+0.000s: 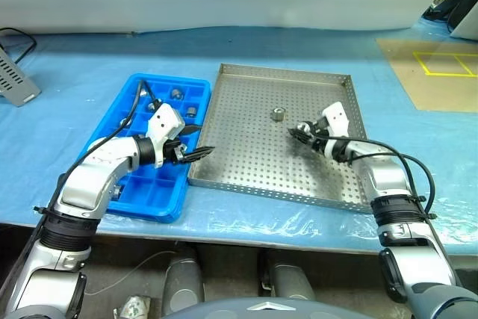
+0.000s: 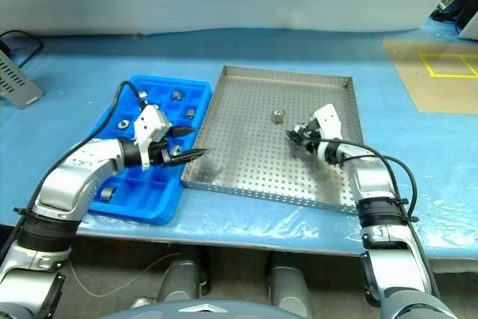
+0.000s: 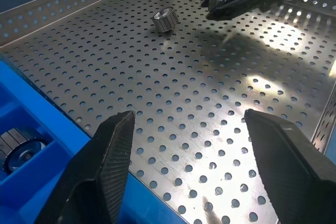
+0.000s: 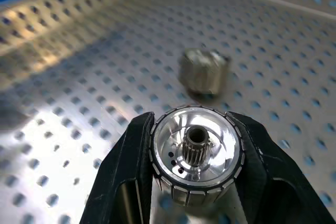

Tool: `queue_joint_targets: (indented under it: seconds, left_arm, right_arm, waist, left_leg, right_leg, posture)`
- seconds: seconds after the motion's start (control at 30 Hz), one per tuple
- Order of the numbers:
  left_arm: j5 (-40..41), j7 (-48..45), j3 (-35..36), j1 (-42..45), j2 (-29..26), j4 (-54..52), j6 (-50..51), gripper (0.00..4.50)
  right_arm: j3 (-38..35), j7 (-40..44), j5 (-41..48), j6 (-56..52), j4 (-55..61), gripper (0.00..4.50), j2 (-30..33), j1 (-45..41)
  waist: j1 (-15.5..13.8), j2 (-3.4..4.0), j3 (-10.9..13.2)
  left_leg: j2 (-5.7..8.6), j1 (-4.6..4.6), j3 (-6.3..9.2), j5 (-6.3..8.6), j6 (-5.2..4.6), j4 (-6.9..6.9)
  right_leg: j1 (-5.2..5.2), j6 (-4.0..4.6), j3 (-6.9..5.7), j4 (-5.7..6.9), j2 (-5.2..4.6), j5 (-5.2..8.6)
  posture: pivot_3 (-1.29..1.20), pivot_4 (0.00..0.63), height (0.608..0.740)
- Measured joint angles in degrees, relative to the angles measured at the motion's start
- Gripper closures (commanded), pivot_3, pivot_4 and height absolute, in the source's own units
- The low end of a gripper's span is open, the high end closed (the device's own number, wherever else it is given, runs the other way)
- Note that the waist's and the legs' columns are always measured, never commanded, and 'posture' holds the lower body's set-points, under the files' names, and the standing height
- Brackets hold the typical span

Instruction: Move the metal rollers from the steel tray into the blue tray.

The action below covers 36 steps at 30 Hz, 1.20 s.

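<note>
One metal roller (image 4: 197, 153) sits clamped between the two black fingers of your right gripper (image 1: 302, 134), its toothed hub facing the wrist camera. That gripper hangs over the right half of the steel tray (image 1: 246, 162), lifted off the perforated floor, with its forearm reaching in from the near right corner and pointing toward the tray's middle. A second roller (image 1: 277, 115) lies loose on the tray floor just beyond and to the left of the held one, apart from the fingers; nothing else stands on the steel between them.

Your left gripper (image 1: 196, 144) hovers over the seam where the blue tray (image 1: 160, 196) meets the steel tray's left rim, its fingers (image 3: 110, 153) spread wide with nothing between them and aimed across the steel tray toward the right arm. Its forearm crosses the near half of the blue tray and covers several compartments. You can see more rollers in the blue tray's cells: two near the far end (image 1: 178, 94), one by the right edge (image 1: 191, 112), and another beside the left finger in the left wrist view (image 3: 21, 149). A black cable loops above the left wrist. Both trays rest on a blue-covered table (image 1: 75, 80), with a grey perforated stand (image 1: 16, 80) at the far left.
</note>
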State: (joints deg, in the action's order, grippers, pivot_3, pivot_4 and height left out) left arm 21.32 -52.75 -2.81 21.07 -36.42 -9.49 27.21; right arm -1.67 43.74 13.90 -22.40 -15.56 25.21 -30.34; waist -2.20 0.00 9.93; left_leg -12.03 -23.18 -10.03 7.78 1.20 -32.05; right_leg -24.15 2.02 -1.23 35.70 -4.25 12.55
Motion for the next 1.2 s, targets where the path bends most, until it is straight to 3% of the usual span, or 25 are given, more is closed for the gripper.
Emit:
queue_joint_targets:
  seconds: [0.27,0.53,0.63,0.8,1.07,1.2]
  left_arm:
    - [0.12,-4.25,7.91,-0.41,-8.79,2.68,-3.87,0.95]
    - [3.66,-5.06,20.69,-21.89,-15.06,-12.58,0.48,0.95]
    - [4.86,-4.27,23.85,-26.57,-15.36,-17.4,2.97,0.95]
    - [7.89,-1.17,30.45,-33.18,-13.98,-23.79,7.51,0.95]
    - [10.2,3.28,31.97,-35.15,-12.6,-27.59,10.84,0.95]
    - [10.13,4.36,31.81,-34.77,-12.63,-27.34,10.95,0.95]
  right_arm:
    - [10.1,7.88,4.08,-7.34,12.73,2.83,-4.32,-6.41]
    - [18.89,13.52,2.58,-6.69,7.18,2.83,-10.87,-12.55]
    - [20.66,13.68,1.59,-7.32,5.16,2.83,-12.89,-15.71]
    - [24.03,15.31,2.63,-21.1,4.37,2.83,-14.9,-19.65]
    - [26.16,15.74,5.81,-37.67,6.67,2.83,-16.74,-23.31]
    - [27.17,14.8,6.51,-40.34,6.8,2.83,-18.15,-23.1]
  waist:
    - [-0.81,0.0,0.0]
    - [-2.57,-0.06,0.02]
    - [-4.03,-0.05,0.03]
    - [-6.17,-0.06,0.05]
    - [-8.18,-0.05,0.05]
    - [-8.29,-0.06,0.04]
  left_leg:
    - [0.04,-0.02,0.0,-0.05,0.09,0.38]
    - [-0.02,-0.05,0.01,-0.16,0.27,0.91]
    - [-0.05,-0.02,0.04,-0.19,0.33,0.98]
    - [0.0,-0.01,0.08,-0.18,0.33,1.0]
    - [0.02,-0.01,0.2,-0.2,0.37,1.06]
    - [0.01,-0.03,0.25,-0.24,0.46,1.08]
  right_leg:
    - [-0.04,0.01,-0.07,-0.19,-0.03,0.02]
    - [-0.2,0.1,-0.22,-0.38,-0.02,0.08]
    - [-0.18,0.12,-0.24,-0.34,-0.02,0.11]
    - [-0.17,0.1,-0.2,-0.37,-0.04,0.12]
    - [-0.23,-0.33,-0.16,-0.34,-0.03,0.36]
    - [-0.34,-0.38,-0.13,-0.24,-0.02,0.39]
  posture:
    - [0.05,0.15,0.74]
    - [0.23,0.15,0.74]
    - [0.29,0.15,0.74]
    - [0.34,0.15,0.74]
    - [0.35,0.15,0.74]
    - [0.34,0.15,0.74]
